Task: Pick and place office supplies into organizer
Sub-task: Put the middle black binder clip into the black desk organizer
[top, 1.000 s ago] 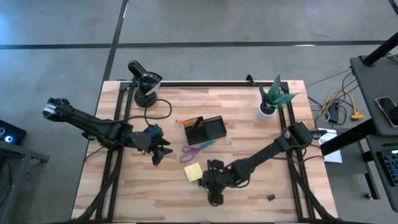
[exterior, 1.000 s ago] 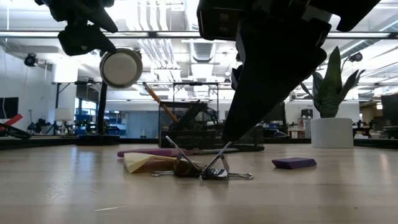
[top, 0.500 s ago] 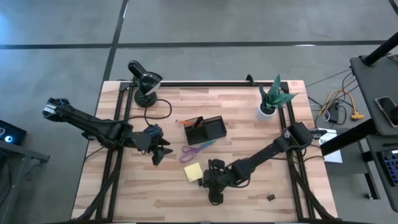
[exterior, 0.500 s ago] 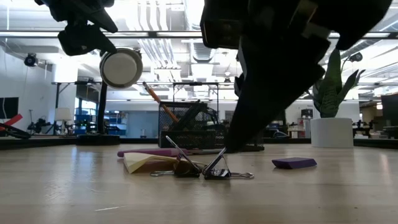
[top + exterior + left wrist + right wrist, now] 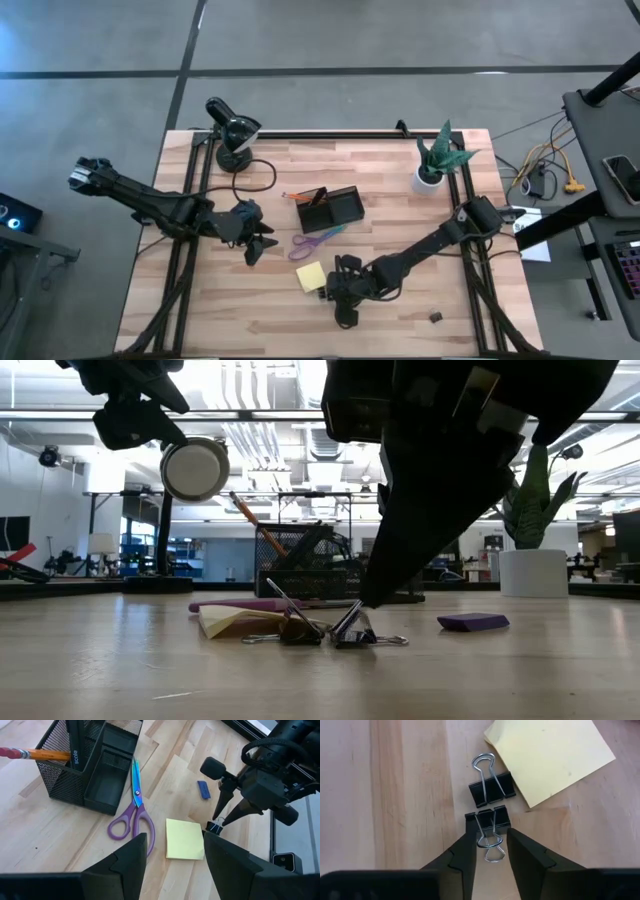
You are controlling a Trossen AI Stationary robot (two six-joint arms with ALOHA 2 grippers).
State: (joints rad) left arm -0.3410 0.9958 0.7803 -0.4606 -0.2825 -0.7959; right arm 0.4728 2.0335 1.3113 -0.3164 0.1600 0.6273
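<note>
Two black binder clips lie beside the yellow sticky-note pad near the table's front middle. My right gripper points down at the nearer clip, its fingers narrowly open on either side of that clip's wire handles. The other clip lies just beyond, against the pad's edge. Purple-handled scissors rest between the pad and the black mesh organizer, which holds a pencil. My left gripper hangs open and empty above the table's left part. My right gripper comes at the nearer clip from above, slanting down, with one finger at each side of the wire handles and its tips at the black body. The clip lies flat on the table. Whether the fingers touch it, I cannot tell.
A small purple block lies on the wood to the right of the clips. Another black clip sits near the front right. A black desk lamp stands at the back left and a potted plant at the back right.
In the low view my right gripper's fingertips have come a little lower over the nearer clip, and its raised wire handle now shows shorter beneath them. The clip has stayed on the table.
</note>
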